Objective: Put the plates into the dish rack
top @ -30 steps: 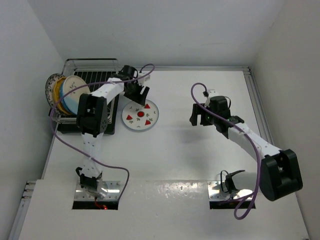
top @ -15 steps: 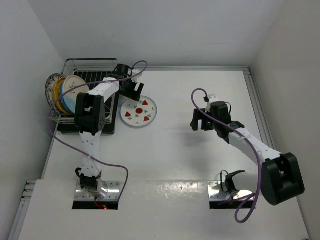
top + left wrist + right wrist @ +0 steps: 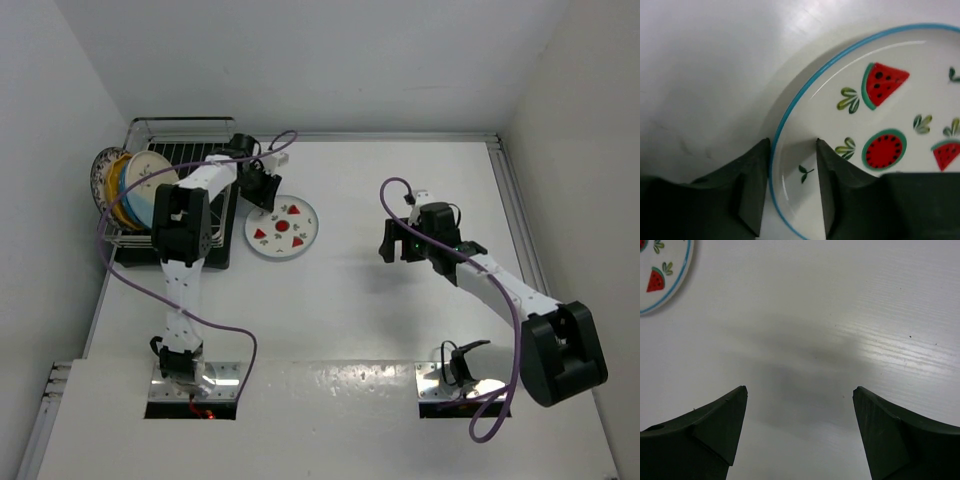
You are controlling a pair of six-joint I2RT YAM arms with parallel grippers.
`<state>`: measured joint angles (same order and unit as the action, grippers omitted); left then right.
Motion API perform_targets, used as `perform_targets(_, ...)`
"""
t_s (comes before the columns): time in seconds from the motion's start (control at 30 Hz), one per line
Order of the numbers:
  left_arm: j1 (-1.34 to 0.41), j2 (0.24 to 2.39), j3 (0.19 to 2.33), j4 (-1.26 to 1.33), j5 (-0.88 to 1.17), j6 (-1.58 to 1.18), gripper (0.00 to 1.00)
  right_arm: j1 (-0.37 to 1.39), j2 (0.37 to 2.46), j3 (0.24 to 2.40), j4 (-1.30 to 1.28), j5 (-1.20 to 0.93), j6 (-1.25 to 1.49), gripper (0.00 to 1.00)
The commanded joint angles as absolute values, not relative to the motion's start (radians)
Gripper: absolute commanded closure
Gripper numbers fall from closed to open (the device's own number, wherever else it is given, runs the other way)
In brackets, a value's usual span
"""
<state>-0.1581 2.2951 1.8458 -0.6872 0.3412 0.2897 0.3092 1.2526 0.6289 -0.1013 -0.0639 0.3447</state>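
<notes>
A white plate [image 3: 282, 228] with red watermelon slices and a blue rim lies flat on the table just right of the dish rack [image 3: 185, 150]. My left gripper [image 3: 262, 203] is down at the plate's upper-left edge. In the left wrist view the plate [image 3: 880, 100] has its blue rim between the fingers of the left gripper [image 3: 792, 142], one finger outside and one inside, with a gap still showing. Several other plates [image 3: 135, 190] stand upright in the rack's left part. My right gripper [image 3: 390, 240] hangs open over bare table at centre right, nothing between the fingers of the right gripper [image 3: 799, 388].
The silver wire rack sits on a black tray [image 3: 225, 255] against the left wall. A corner of the watermelon plate [image 3: 660, 275] shows at the top left of the right wrist view. Walls close the table at the left, the back and the right.
My left gripper has come down and leftwards onto the plate's upper-left rim, and its jaws have narrowed around it. The plate has shifted slightly. My right arm has edged a little towards the front.
</notes>
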Motion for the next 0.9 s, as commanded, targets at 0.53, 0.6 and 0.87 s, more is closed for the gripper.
perform_targets(0.53, -0.184, 2.241, 1.441, -0.96, 0.762, 0.46, 0.35, 0.314, 1.15, 0.499, -0.051, -0.098, 0.541, 0.18)
perform_targets(0.6, -0.193, 2.255, 1.419, -0.893, 0.772, 0.418, 0.48, 0.325, 1.15, 0.474, -0.017, -0.101, 0.569, 0.18)
perform_targets(0.87, -0.213, 2.206, 1.341, -0.638, 0.712, 0.126, 1.0, 0.333, 1.125, 0.448, -0.011, -0.074, 0.6, 0.18)
